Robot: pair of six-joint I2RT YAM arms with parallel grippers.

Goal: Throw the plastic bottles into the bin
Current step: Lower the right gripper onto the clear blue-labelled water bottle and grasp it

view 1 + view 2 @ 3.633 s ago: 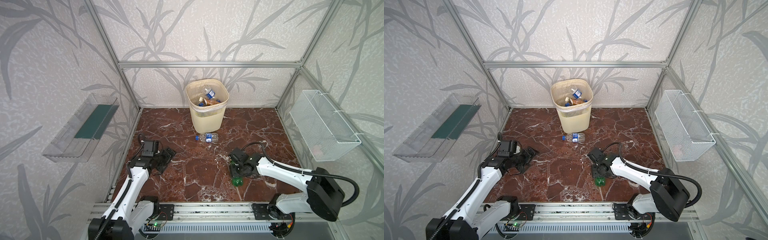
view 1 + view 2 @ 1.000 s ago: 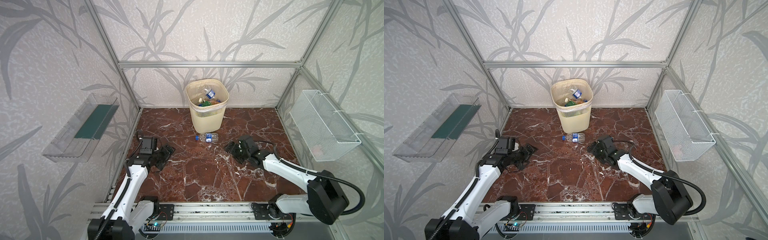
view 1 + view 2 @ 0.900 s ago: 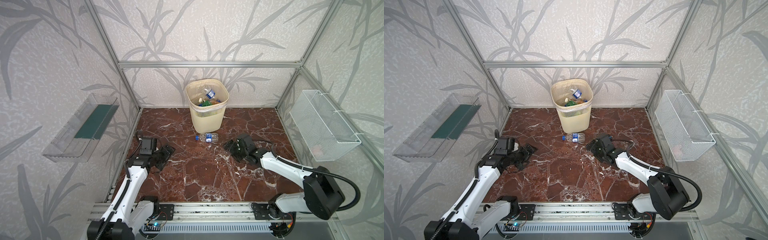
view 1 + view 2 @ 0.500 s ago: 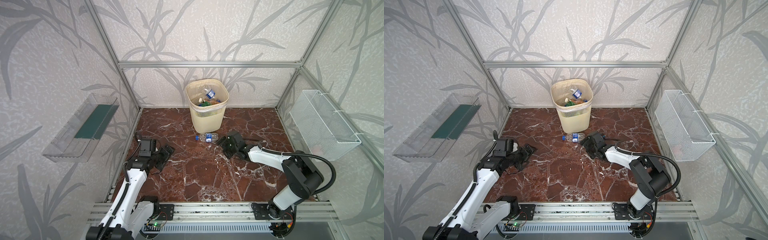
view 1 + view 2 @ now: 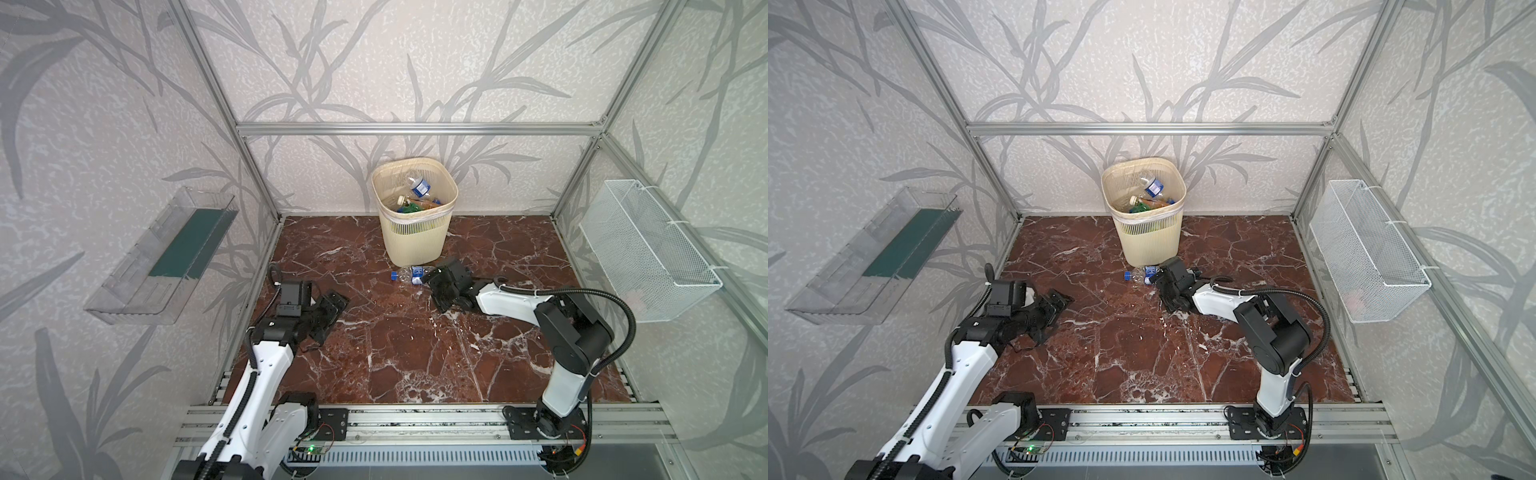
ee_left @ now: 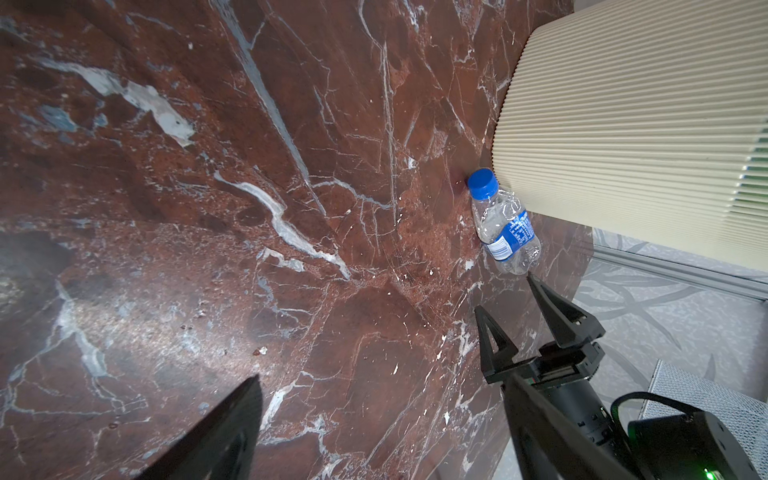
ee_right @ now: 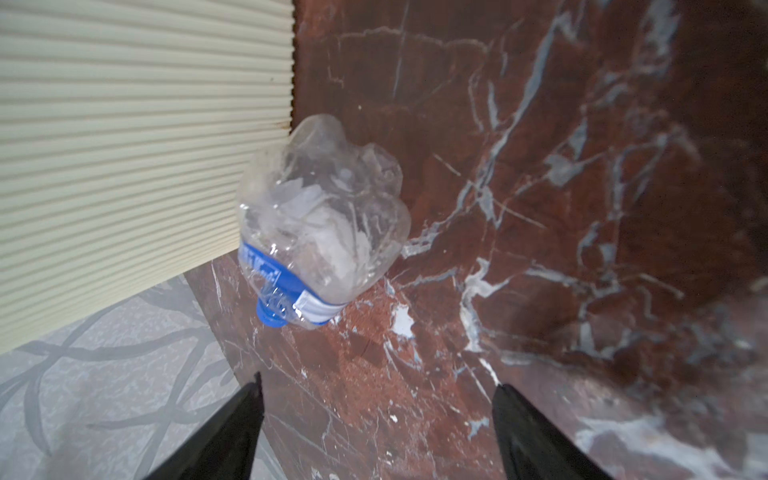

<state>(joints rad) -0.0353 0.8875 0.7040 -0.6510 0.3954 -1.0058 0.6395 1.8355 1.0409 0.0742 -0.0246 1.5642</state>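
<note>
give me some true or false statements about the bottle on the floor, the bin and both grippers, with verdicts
1. A clear bottle lies on its side on the floor beside the bin. True.
2. The right gripper is shut on it. False: it is open, short of the bottle and not touching it.
3. Its cap is yellow. False: it is blue.
4. Several bottles are inside the bin. True.
5. The left gripper is open and holds nothing. True.
</note>
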